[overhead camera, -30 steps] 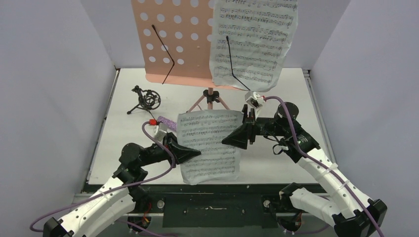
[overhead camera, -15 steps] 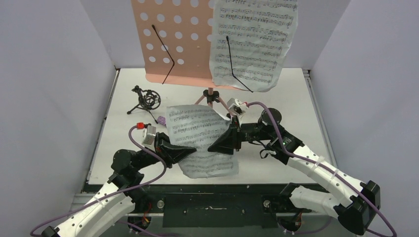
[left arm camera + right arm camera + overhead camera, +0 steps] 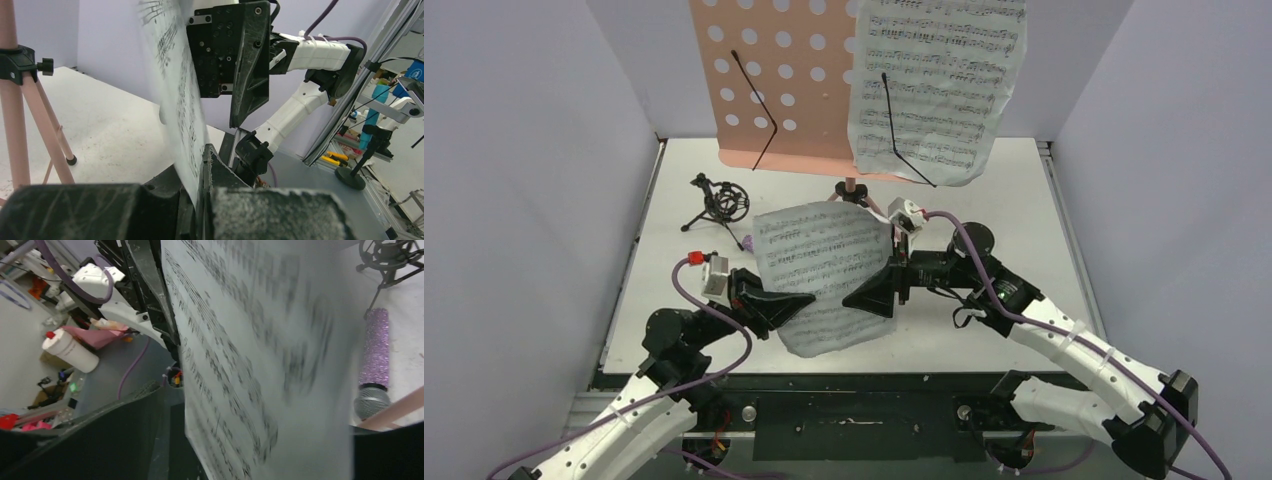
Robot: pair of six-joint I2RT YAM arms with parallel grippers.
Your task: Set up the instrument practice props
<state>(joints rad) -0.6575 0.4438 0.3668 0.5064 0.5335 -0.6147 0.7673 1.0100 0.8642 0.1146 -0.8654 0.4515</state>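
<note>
A white sheet-music page (image 3: 819, 270) hangs above the table between both grippers, curled and tilted. My left gripper (image 3: 799, 303) is shut on its lower left part, and the left wrist view shows the paper (image 3: 175, 75) pinched at the jaws (image 3: 202, 160). My right gripper (image 3: 856, 300) is open around the page's right edge; the right wrist view shows a gap between one finger (image 3: 145, 415) and the paper (image 3: 260, 340). Another page (image 3: 939, 80) sits on the pink music stand's perforated desk (image 3: 774, 90). The purple glitter microphone (image 3: 375, 350) lies on the table by the black mic holder (image 3: 719, 203).
The stand's pink pole and legs (image 3: 851, 190) rise just behind the held page, and they show beside my left gripper (image 3: 20, 125). Two black wire page holders cross the desk. Grey walls close in the table on the left, right and back.
The right gripper has moved left and toward the near edge, and the left has risen a little with the page. The page has swung up and tilted. The right jaws have widened and no longer pinch it.
</note>
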